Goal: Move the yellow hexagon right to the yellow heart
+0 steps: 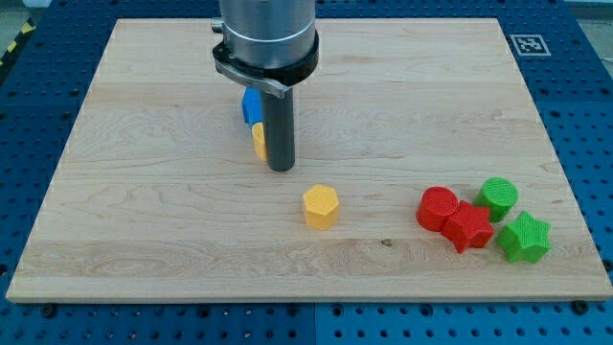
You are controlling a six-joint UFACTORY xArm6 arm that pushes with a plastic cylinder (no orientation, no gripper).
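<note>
The yellow hexagon (321, 206) lies on the wooden board (144, 192) a little below the middle. My tip (281, 169) rests on the board up and to the left of the hexagon, a short gap away. Just left of the rod a yellow block (259, 141) peeks out, mostly hidden by the rod; its shape cannot be made out. A blue block (251, 105) sits right above it, also partly hidden.
At the view's lower right stands a cluster: a red cylinder (438, 208), a red star-like block (468, 227), a green cylinder (498, 196) and a green star (524, 238). A fiducial tag (528, 44) marks the board's top right corner.
</note>
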